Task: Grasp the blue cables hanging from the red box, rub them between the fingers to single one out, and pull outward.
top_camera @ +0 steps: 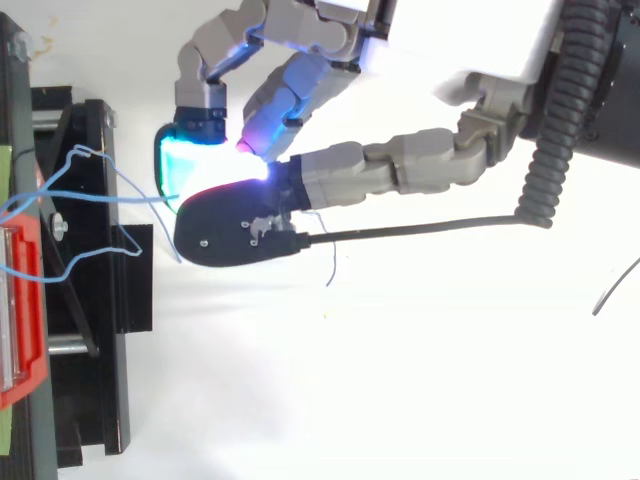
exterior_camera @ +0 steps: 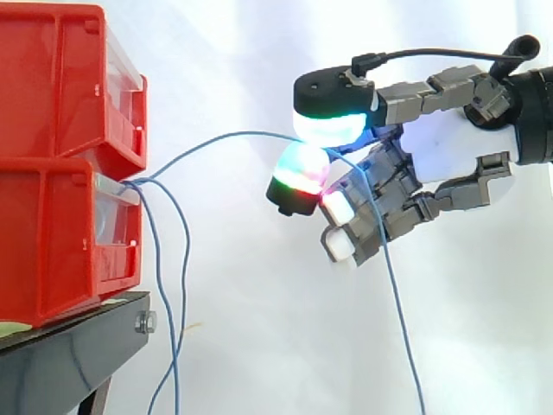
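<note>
Two red bins are stacked at the left, and blue cables come out at the front of the lower bin [exterior_camera: 52, 242]. One blue cable [exterior_camera: 225, 136] arches up and to the right into my hand [exterior_camera: 458, 143]. There it is pinched between a green-cyan glowing pad [exterior_camera: 328, 125] above and a red-green pad [exterior_camera: 298, 173] below. Past the pinch it drops along the curled fingers to the bottom edge. The other blue cables [exterior_camera: 173, 320] hang loose below the bin. From above, the held cable [top_camera: 120, 198] runs level from the bin [top_camera: 20, 300] to my hand [top_camera: 450, 30].
The upper red bin [exterior_camera: 52, 86] sits on the lower one, on a black stand [exterior_camera: 69, 354] whose corner juts out with a bolt. Loose cable loops [top_camera: 95, 250] lie over the stand [top_camera: 100, 330] in the top view. A white curtain is behind everything.
</note>
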Controlling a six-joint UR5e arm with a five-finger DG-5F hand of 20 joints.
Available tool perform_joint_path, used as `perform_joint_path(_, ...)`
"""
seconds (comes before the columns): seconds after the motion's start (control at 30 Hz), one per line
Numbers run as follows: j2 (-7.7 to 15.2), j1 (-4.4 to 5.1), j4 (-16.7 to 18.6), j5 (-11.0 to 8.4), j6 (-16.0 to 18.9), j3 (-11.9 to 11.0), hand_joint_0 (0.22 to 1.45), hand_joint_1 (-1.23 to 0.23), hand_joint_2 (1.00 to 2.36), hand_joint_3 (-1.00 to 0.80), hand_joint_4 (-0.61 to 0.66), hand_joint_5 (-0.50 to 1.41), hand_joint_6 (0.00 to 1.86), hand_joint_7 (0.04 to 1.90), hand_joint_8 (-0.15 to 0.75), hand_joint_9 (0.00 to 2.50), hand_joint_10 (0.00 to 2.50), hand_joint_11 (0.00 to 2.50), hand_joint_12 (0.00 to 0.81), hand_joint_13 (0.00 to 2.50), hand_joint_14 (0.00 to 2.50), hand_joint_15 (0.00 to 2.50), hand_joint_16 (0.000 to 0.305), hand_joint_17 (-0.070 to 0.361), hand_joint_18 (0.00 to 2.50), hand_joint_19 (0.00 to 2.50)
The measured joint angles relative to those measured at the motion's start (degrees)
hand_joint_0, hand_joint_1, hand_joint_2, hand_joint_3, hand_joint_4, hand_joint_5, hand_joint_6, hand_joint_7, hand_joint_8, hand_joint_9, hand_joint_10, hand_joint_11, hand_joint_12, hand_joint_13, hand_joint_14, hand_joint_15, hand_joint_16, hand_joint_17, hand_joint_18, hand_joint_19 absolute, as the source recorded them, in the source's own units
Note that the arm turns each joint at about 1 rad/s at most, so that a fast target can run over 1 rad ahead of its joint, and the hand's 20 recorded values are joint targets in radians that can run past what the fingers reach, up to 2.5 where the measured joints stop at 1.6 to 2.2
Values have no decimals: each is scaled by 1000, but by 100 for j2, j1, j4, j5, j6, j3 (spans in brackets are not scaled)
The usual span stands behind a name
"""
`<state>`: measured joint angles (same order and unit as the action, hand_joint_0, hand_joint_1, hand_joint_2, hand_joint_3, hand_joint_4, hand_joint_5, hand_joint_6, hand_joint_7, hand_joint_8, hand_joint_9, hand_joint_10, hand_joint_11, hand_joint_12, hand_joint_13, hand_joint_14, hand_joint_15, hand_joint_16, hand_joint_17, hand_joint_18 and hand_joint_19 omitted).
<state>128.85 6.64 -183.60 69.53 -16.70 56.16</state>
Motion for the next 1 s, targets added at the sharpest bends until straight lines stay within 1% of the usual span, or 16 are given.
perform_joint_path(0.07, 0, -2, 0, -1, 0, 0, 598, -788, 1020, 34, 70, -109, 908, 1110, 312, 1114, 20, 569, 351, 894, 26, 577, 51, 114, 696, 495)
perform_joint_path(0.17, 0, 0, 0, -1, 1, 0, 605, -813, 1019, 79, 5, -101, 909, 1150, 315, 1142, 17, 566, 355, 931, 24, 582, 51, 116, 728, 476)
perform_joint_path(0.3, 0, 3, 0, 0, 21, 0, 609, -828, 1017, 106, -23, -94, 905, 1164, 305, 1174, 20, 559, 356, 950, 25, 572, 52, 118, 754, 463)
perform_joint_path(0.4, 0, 11, 0, 8, 94, 3, 611, -837, 1013, 130, -51, -88, 903, 1184, 311, 1192, 17, 549, 362, 966, 24, 570, 53, 119, 775, 445)
perform_joint_path(0.53, 1, 28, 2, 20, 267, 52, 612, -841, 1012, 137, -43, -86, 904, 1180, 313, 1218, 19, 555, 367, 991, 23, 574, 53, 119, 784, 437)
perform_joint_path(0.67, 1, 67, 43, 31, 521, 263, 613, -845, 1010, 138, -44, -85, 904, 1181, 317, 1222, 19, 553, 367, 1002, 25, 583, 53, 120, 792, 433)
perform_joint_path(0.8, 1, 117, 224, 37, 806, 525, 616, -843, 1010, 125, -33, -85, 904, 1183, 320, 1230, 17, 561, 368, 1007, 24, 588, 53, 120, 793, 444)
perform_joint_path(0.87, 0, 138, 342, 36, 901, 614, 616, -842, 1010, 126, -33, -85, 904, 1178, 317, 1230, 18, 564, 367, 1005, 25, 588, 53, 120, 792, 445)
perform_joint_path(0.97, 0, 161, 463, 42, 963, 739, 615, -840, 1011, 125, -34, -85, 905, 1178, 322, 1230, 18, 569, 365, 1003, 24, 596, 54, 121, 793, 448)
perform_joint_path(1.0, 0, 170, 516, 45, 975, 812, 614, -839, 1011, 129, -34, -85, 905, 1176, 321, 1230, 19, 560, 367, 1004, 25, 589, 54, 121, 793, 448)
